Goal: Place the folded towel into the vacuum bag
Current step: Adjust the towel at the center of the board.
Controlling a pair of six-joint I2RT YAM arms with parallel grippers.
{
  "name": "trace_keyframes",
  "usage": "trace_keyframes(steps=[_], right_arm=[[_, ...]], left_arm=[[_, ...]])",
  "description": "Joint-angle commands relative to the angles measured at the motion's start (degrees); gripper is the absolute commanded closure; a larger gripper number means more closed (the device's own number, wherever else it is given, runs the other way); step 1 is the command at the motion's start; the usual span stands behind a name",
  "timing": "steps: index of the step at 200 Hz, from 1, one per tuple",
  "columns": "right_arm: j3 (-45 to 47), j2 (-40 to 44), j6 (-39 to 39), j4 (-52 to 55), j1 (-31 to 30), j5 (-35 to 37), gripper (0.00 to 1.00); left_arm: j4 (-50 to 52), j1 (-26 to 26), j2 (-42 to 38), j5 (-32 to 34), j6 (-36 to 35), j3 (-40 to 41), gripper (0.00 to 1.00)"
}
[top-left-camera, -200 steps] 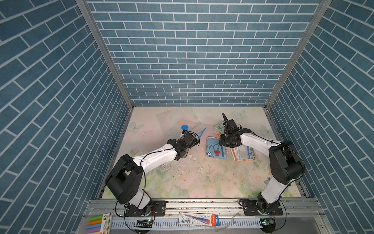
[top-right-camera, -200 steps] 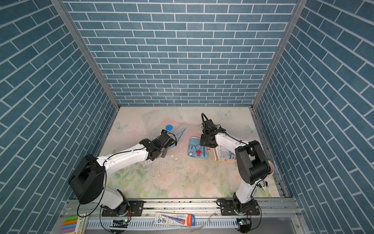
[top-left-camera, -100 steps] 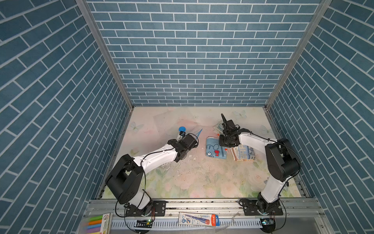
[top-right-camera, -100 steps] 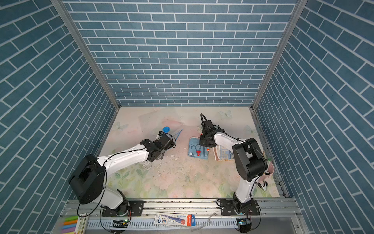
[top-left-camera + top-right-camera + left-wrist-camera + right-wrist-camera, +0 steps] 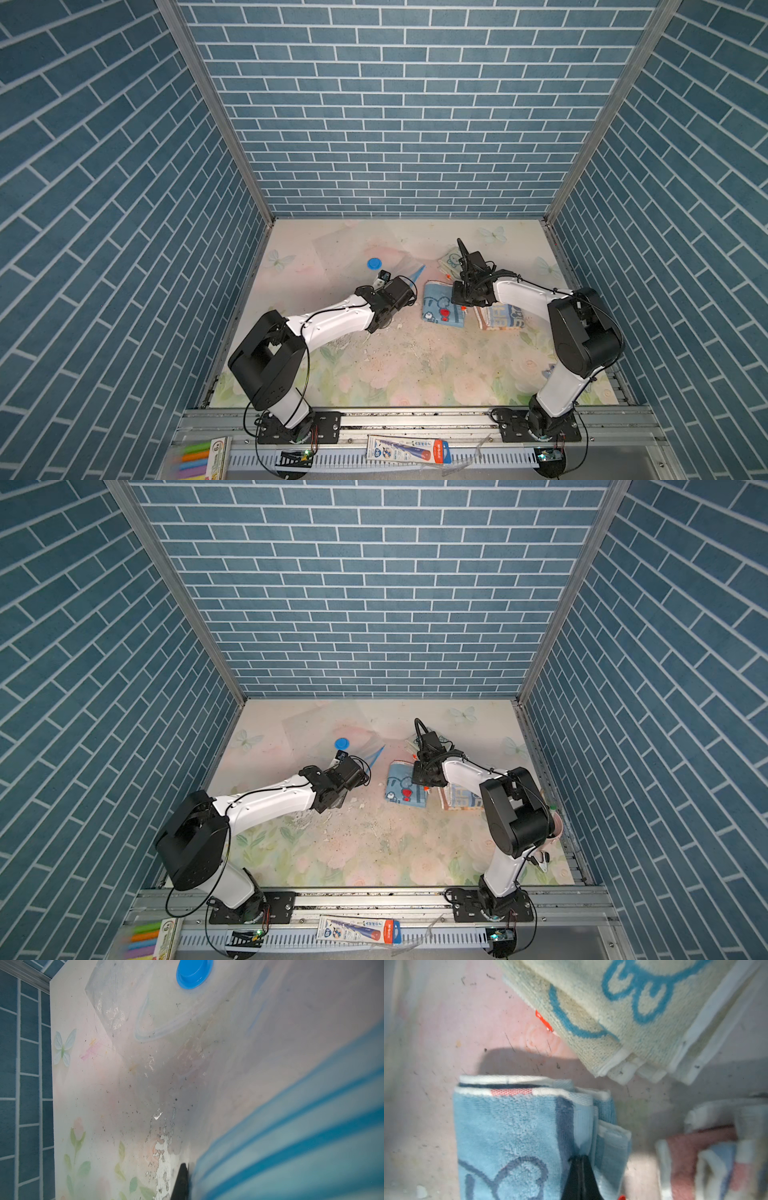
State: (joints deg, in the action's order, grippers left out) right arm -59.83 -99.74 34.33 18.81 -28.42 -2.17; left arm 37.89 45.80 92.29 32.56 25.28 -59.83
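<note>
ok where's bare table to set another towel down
Best: the front stretch of table between the left arm and right arm, in front of the blue towel. Also the back right corner behind the cream towel. Crowded: mid-right towel cluster with the striped towel; vacuum bag covers back left.

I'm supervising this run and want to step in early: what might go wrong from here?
The right pincer is shut on just the blue towel at its edge layers, so lifting may unfold it.
The left pincer seems to hold the vacuum bag only at its zip strip; the mouth may be too flat for entry.
The cream towel lies close by and could get dragged.
</note>
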Motion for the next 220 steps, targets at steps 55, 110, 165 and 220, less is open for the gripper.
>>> trace_keyframes(steps=[55,110,165,220], right_arm=[[2.96,6.07,2.41,2.21,0.04,1.14,1.0],[4.03,7.62,3.63,4.16,0.0,1.01,1.0],[6.3,7.91,4.26,4.36,-0.04,4.98,1.0],[6.01,7.17,3.84,4.61,0.0,8.03,1.0]], left_arm=[[0.87,0.61,2.89,0.8,-0.45,-2.47,1.0],[0.71,0.69,3.69,1.02,-0.7,-2.88,1.0],[0.4,0.71,4.32,0.91,-0.61,-2.66,1.0],[0.25,0.69,4.29,1.29,-0.61,-2.31,1.0]])
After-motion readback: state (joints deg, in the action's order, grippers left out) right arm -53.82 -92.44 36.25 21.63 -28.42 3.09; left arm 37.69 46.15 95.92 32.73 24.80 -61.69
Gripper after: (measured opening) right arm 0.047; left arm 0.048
